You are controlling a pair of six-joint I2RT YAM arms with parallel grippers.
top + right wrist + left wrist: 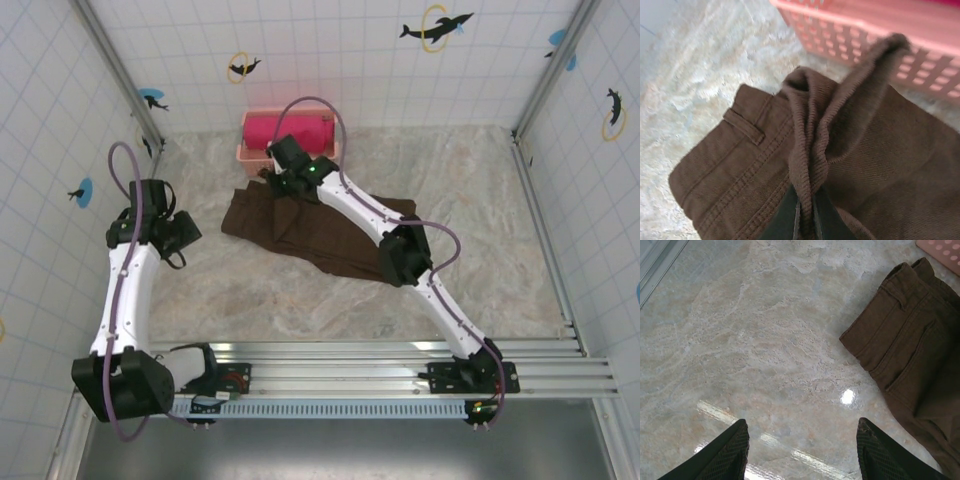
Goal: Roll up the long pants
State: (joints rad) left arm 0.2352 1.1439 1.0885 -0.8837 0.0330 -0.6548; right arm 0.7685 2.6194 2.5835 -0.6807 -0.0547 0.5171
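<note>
Up by the pink basket (865,30), the right gripper (805,205) pinches only 1 thin ridge of the long pants (880,150), which might slip free; left gripper (802,440) hangs spread.

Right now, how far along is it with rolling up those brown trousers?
Done: nothing rolled; the long pants lie loosely spread on the table before the pink basket. In hand: the right gripper is shut on a bunched fold near the waistband; the left gripper hangs open over bare table beside it. Left: the whole roll.
</note>
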